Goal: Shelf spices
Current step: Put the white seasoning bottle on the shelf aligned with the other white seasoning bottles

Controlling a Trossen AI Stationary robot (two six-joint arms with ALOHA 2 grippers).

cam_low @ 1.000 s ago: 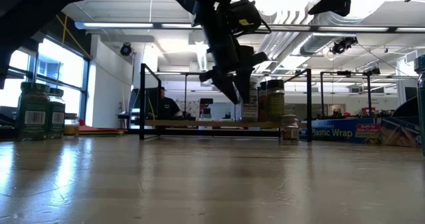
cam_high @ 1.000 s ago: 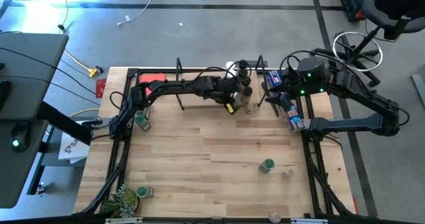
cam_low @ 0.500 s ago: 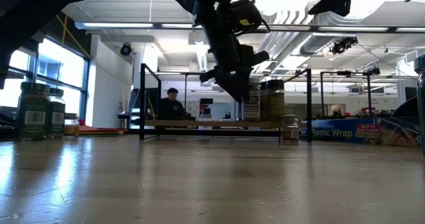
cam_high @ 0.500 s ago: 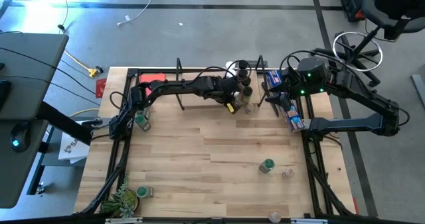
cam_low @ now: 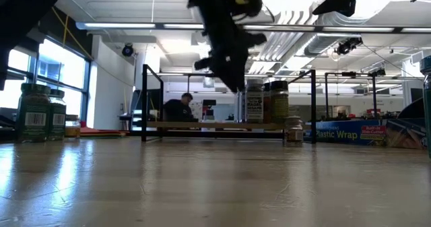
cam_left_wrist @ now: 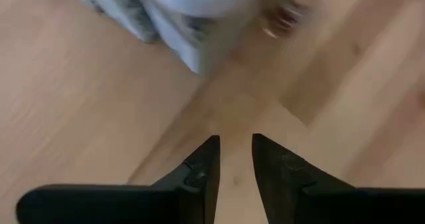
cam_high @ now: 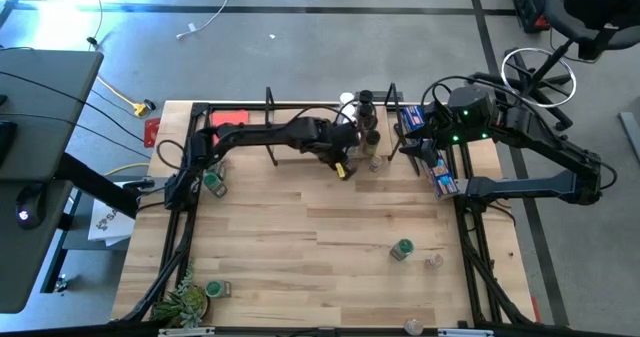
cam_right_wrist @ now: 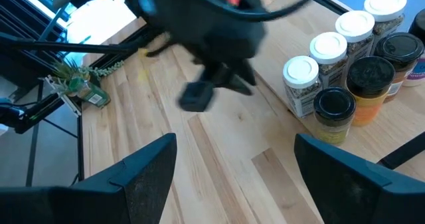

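Left gripper [cam_low: 225, 69] blurred beside shelved spices [cam_right_wrist: 348, 61], jaws narrowly parted.

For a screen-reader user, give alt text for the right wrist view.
Eight spice jars, four white-lidded and four black-lidded, stand clustered on the wood shelf. The blurred left end effector hangs beside them, above the right end effector's open fingers.
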